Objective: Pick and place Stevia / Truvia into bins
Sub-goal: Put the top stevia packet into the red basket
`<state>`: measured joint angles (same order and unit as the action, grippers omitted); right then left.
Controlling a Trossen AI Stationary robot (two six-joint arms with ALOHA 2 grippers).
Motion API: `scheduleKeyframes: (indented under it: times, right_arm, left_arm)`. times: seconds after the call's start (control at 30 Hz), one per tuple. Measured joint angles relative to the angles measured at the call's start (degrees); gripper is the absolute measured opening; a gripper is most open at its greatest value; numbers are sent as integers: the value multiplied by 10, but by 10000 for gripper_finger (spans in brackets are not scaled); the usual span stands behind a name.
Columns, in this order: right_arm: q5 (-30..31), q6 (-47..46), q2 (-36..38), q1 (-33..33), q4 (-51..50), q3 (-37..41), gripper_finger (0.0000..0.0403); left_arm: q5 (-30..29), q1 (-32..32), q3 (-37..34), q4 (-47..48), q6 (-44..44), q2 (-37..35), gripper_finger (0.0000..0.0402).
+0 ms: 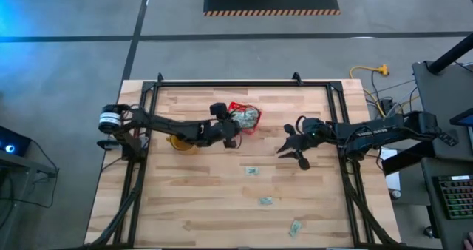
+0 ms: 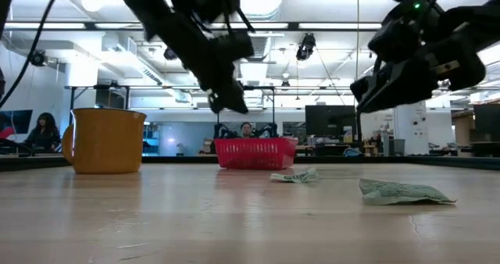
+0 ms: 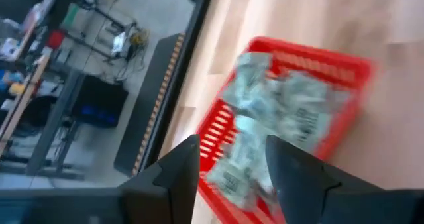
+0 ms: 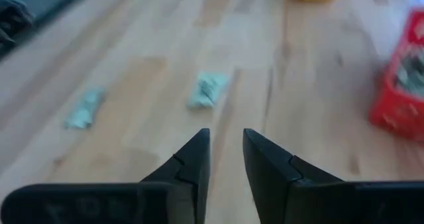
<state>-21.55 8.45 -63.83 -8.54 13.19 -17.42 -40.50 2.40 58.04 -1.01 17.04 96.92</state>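
A yellow mug (image 1: 181,142) stands toward the tabletop's (image 1: 199,198) left side. Just beside it, the left gripper (image 3: 232,159) hovers over the red basket (image 1: 246,118) near the far edge, jaws spread and empty; the basket is heaped with Stevia sachets (image 3: 278,114). Three loose sachets (image 1: 252,171) lie on the bare wood in a slanting row from the middle toward the near edge. The right gripper (image 4: 225,151) hangs above the tabletop's right part, jaws slightly parted, pinching nothing.

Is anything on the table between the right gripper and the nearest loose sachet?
Nothing visible. The right gripper, fingers apart and empty, hangs above bare wood; the nearest sachet lies apart from it with only table between. The yellow mug and red basket sit off that line.
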Motion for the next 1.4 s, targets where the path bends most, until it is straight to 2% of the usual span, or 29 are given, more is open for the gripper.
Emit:
scheduleKeyframes:
  times: [0.2, 0.43, 0.63, 0.73, 0.83, 1.03, 1.27, 1.4]
  right_arm:
    - [-16, 5, 0, 23, 80, 22, 91]
    - [-10, 6, -1, 51, 91, 22, 91]
    - [-5, 15, -1, 66, 139, 24, 92]
    - [33, 12, -8, 81, 157, 25, 97]
    - [60, 14, -49, 96, 200, 25, 103]
    - [82, 18, -193, 108, 279, -23, 112]
    - [77, 7, -335, 120, 255, -126, 112]
    - [77, 9, -377, 120, 170, -180, 114]
  left_arm:
    - [21, -74, -3, 31, -4, -57, 160]
    - [34, -157, -3, 51, -2, -102, 160]
    - [28, -185, -3, 63, -2, -125, 160]
    - [26, -186, -3, 60, -2, -128, 160]
    - [26, -186, -3, 62, -2, -128, 160]
    - [25, -186, -3, 65, -3, -128, 160]
    - [25, -186, -3, 89, -17, -128, 160]
    - [25, -186, -3, 112, -32, -128, 160]
